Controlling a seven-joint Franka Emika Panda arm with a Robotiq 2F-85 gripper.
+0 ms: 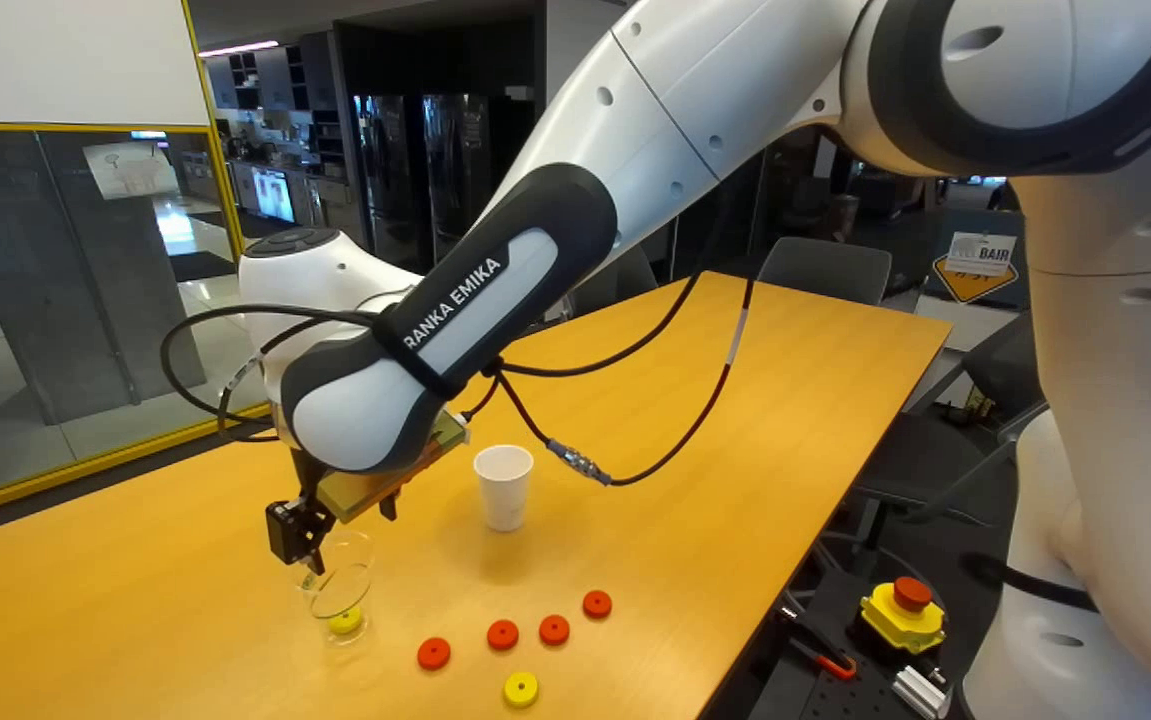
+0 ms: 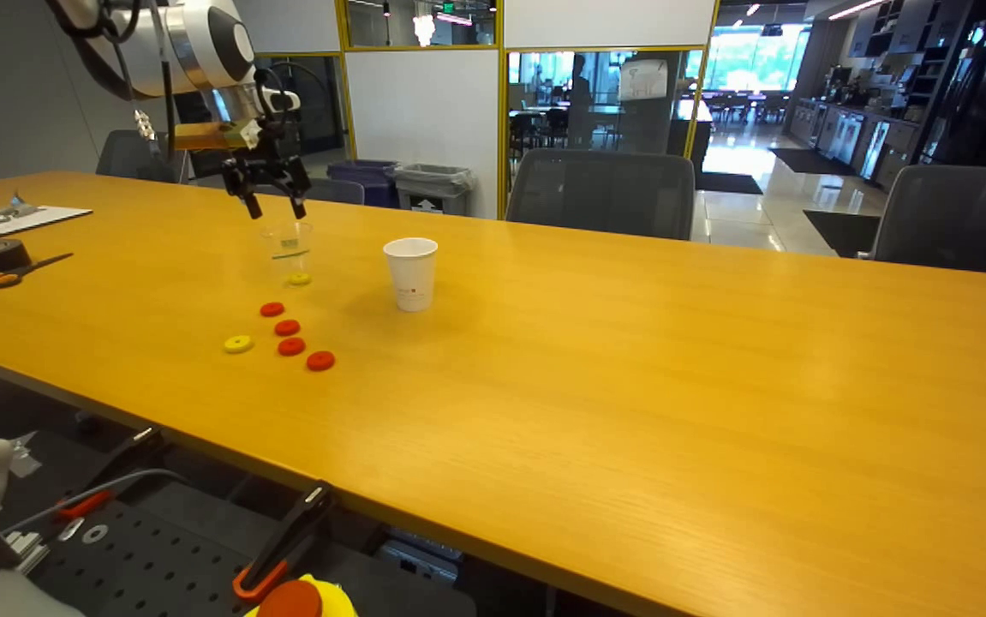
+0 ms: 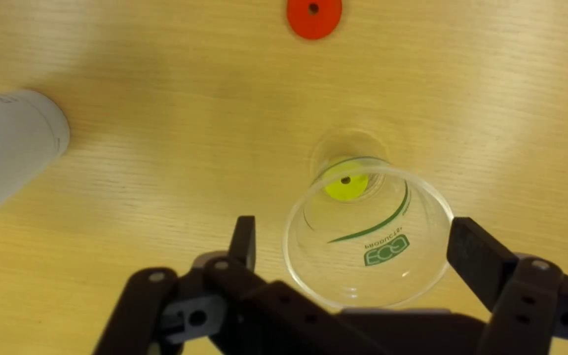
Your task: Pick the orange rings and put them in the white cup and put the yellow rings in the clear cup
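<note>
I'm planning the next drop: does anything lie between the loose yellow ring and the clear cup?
Yes: in both exterior views, one orange ring lies roughly midway along the straight line from the loose yellow ring to the clear cup. It is flat, so a raised carry would likely clear it.

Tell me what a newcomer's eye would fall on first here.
Probably the big white arm, slanting across an exterior view. Next, the four orange rings in a loose row on the table, and a yellow ring inside the clear cup beneath the open gripper.
</note>
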